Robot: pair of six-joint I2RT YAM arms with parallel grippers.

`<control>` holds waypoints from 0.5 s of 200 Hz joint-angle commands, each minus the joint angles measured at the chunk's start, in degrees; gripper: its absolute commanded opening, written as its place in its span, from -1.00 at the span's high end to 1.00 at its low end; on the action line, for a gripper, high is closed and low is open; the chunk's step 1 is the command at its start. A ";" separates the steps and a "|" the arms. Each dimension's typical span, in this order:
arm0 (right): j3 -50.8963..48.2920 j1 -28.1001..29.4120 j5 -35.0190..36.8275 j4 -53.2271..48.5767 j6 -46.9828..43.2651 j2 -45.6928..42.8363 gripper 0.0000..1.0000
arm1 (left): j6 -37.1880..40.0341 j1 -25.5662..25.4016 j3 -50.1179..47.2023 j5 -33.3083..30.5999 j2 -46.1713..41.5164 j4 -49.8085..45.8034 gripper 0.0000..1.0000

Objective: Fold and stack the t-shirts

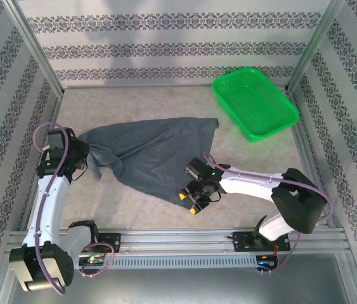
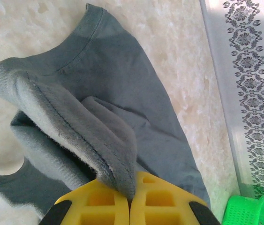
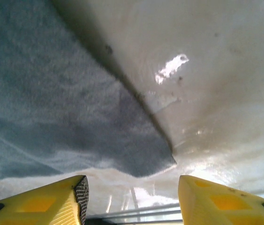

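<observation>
One dark slate-grey t-shirt (image 1: 153, 155) lies spread and rumpled across the middle of the table. My left gripper (image 1: 84, 154) is at its left end, shut on a bunched fold of the t-shirt (image 2: 99, 145), the yellow jaws pinching the hem edge. At the shirt's near right corner my right gripper (image 1: 195, 201) is open, its yellow fingers (image 3: 52, 199) apart with nothing between them. The corner of the t-shirt (image 3: 150, 161) lies flat on the table just ahead of them.
A green plastic basket (image 1: 254, 101) stands at the back right, near the patterned wall; its rim (image 2: 251, 211) shows in the left wrist view. An aluminium rail (image 1: 216, 237) runs along the table's near edge.
</observation>
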 commanded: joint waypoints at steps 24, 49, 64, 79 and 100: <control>2.88 0.72 1.18 1.86 0.68 5.72 -0.05 | 1.55 -0.68 -1.05 1.61 -2.00 0.88 1.00; 4.06 1.29 0.96 2.05 0.49 7.93 0.02 | 1.67 -0.68 -1.31 1.66 -2.26 0.57 1.00; 5.36 0.88 1.11 1.53 -0.97 9.74 0.18 | 1.64 -0.68 -1.68 1.83 -2.25 0.85 1.00; 6.78 -0.65 2.55 -0.39 -4.34 11.21 0.51 | 1.39 -0.68 -2.19 2.14 -2.15 1.35 1.00; 8.75 -5.25 5.99 -3.59 -11.73 11.02 1.00 | 1.81 -0.68 -2.40 3.25 -1.60 2.34 1.00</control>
